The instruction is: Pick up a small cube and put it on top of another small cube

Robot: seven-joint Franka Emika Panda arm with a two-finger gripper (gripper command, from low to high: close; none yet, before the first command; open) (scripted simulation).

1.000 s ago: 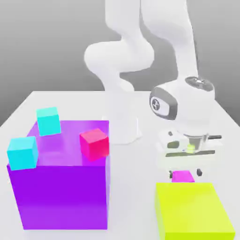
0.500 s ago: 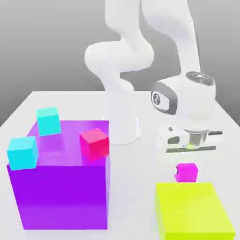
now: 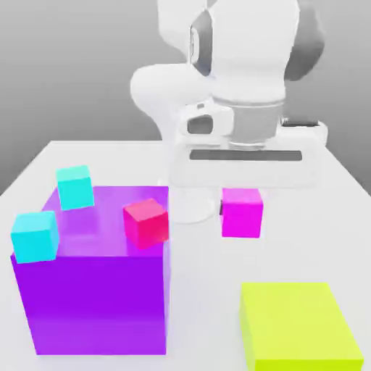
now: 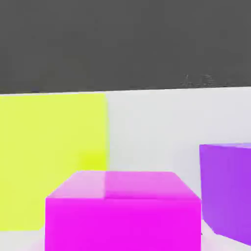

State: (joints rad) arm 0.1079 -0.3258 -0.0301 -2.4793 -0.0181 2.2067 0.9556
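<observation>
**Cube in my grip, up off the table, with the stack not yet made**

Nearest to me is the magenta cube (image 3: 242,212): my gripper (image 3: 244,190) is clamped on it, and it hangs clear of the white table (image 3: 203,290). In the exterior view it sits in the air between the big purple block (image 3: 94,290) and the yellow-green block (image 3: 298,326), above both their tops.

A little farther out, toward the exterior view's left, the red cube (image 3: 147,222) rests on the purple block near its right edge. Beyond it on the same block are two cyan cubes, one at the front left corner (image 3: 35,236) and one toward the back (image 3: 75,187).

My judgement of the risks: I cannot tell how deep my hold sits, so a quick swing could let the cube twist or slip. The red cube stands close to the block's edge and slightly turned; a descent off its centre, or a nudge from my fingers, could knock it over the side. Releasing while my cube is skewed would let it slide off rather than settle
</observation>
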